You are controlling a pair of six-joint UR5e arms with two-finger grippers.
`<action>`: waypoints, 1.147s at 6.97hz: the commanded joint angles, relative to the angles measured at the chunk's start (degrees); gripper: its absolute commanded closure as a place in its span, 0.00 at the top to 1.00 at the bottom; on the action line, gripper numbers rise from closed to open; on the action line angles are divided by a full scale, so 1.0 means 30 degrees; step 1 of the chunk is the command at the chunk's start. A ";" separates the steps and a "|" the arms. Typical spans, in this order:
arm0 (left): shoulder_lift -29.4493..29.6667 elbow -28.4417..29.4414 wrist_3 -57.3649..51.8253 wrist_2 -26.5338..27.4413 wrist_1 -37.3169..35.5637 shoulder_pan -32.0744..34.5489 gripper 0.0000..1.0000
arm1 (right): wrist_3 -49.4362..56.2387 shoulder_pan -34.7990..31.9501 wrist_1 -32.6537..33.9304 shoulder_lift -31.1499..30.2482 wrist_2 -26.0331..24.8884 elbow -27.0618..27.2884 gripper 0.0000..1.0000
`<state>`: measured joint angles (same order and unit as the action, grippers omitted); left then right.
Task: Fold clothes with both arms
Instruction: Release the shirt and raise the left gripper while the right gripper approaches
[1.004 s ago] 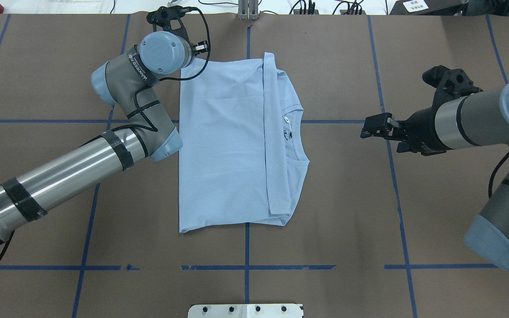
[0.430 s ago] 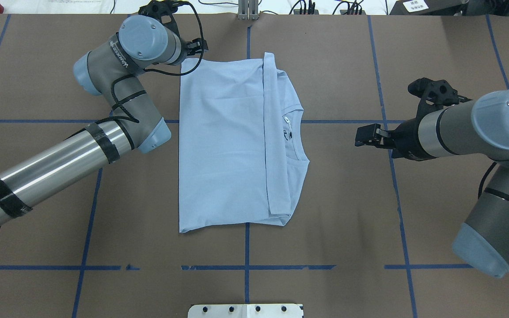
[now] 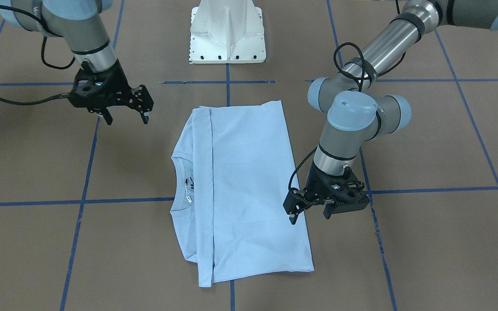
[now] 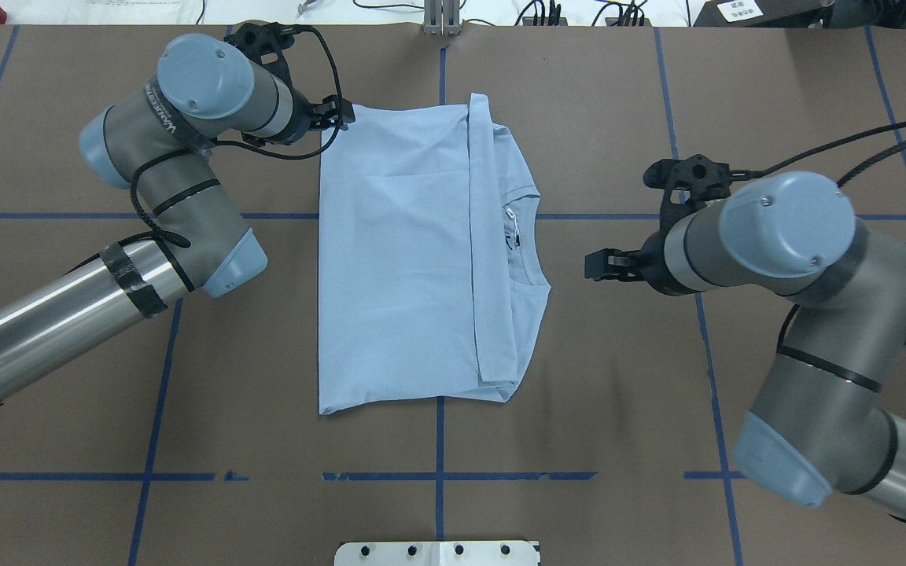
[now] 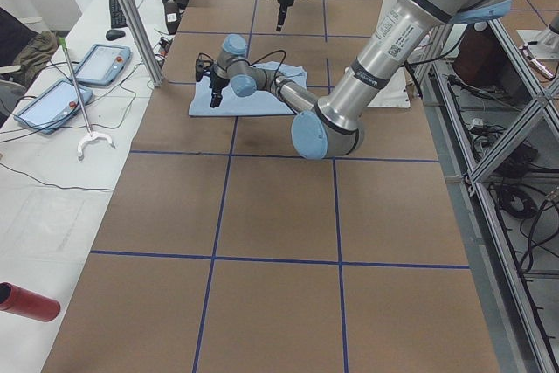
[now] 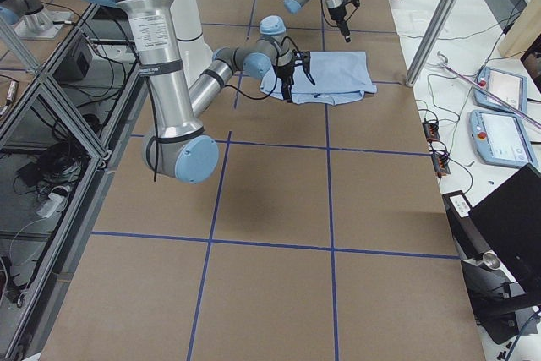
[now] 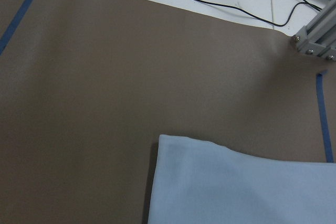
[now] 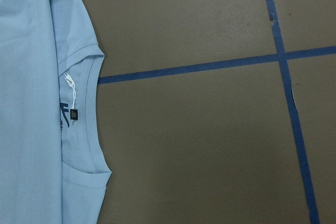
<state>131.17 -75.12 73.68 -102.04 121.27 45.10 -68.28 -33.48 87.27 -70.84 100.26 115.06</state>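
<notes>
Inside the T-shirt collar lies a white label.

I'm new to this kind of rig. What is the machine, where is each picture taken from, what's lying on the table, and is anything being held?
The machine is a robot with two jointed arms, a left arm and a right arm, at a brown table. Each arm ends in a black two-finger gripper.

One picture looks down from behind the robot and one faces it from across the table. Two look along the table from its ends, and two come from cameras on the wrists.

On the table lies a pale blue T-shirt, folded lengthwise, with its collar showing along one side. The left gripper hangs open by the shirt's plain long edge. The right gripper is open on the collar side, apart from the cloth. Neither holds anything. The white block is a separate stand.
</notes>
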 commanded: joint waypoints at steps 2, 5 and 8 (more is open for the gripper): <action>-0.1583 -0.4591 0.0019 -0.1837 -0.3417 -0.0149 1.00 | 0.0434 0.2104 0.1614 0.3015 -0.1396 -0.2199 1.00; -0.3906 -0.6805 -0.0301 -0.2460 -0.3510 -0.0149 1.00 | 0.3331 0.4650 0.1643 0.3807 -0.4262 -0.2406 1.00; -0.3968 -0.6924 -0.0479 -0.2518 -0.4008 -0.0179 1.00 | 0.4091 0.5856 0.1468 0.4827 -0.5671 -0.3686 0.92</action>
<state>119.35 -95.84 72.38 -109.57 109.54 44.58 -57.52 -17.22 91.80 -58.19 85.10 106.51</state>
